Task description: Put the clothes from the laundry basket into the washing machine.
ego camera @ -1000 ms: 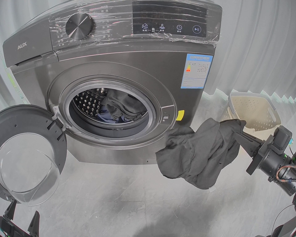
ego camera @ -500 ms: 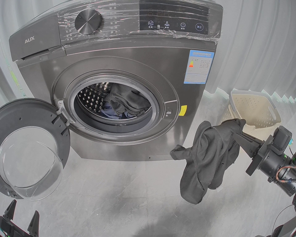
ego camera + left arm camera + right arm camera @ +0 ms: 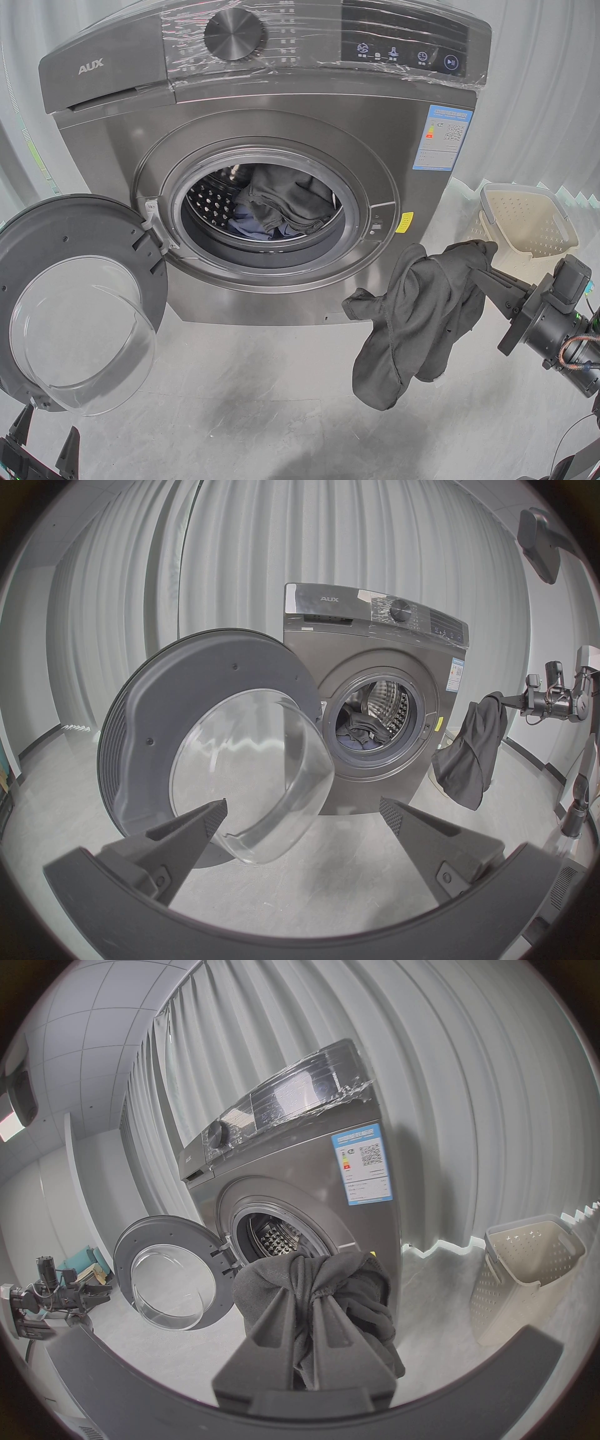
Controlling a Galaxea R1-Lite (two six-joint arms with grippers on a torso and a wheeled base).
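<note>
A dark grey garment (image 3: 419,319) hangs in the air to the right of the washing machine (image 3: 275,112), with my right gripper (image 3: 484,275) shut on its top edge. In the right wrist view the garment (image 3: 312,1291) bunches between the shut fingers (image 3: 284,1341). The drum (image 3: 265,209) stands open and holds dark grey clothes (image 3: 290,197) over a blue piece (image 3: 247,226). The cream laundry basket (image 3: 531,225) stands on the floor at the right, behind the right arm. My left gripper (image 3: 300,830) is open low at the left, in front of the open door (image 3: 212,742).
The round door (image 3: 75,300) swings out to the left of the drum opening. White curtains (image 3: 544,94) hang behind the machine. Bare grey floor (image 3: 250,400) lies in front of the machine.
The head view has shifted, so the machine and basket sit further right in the picture. The hanging garment has swung and folded in, drooping lower and narrower. The right gripper keeps its hold.
</note>
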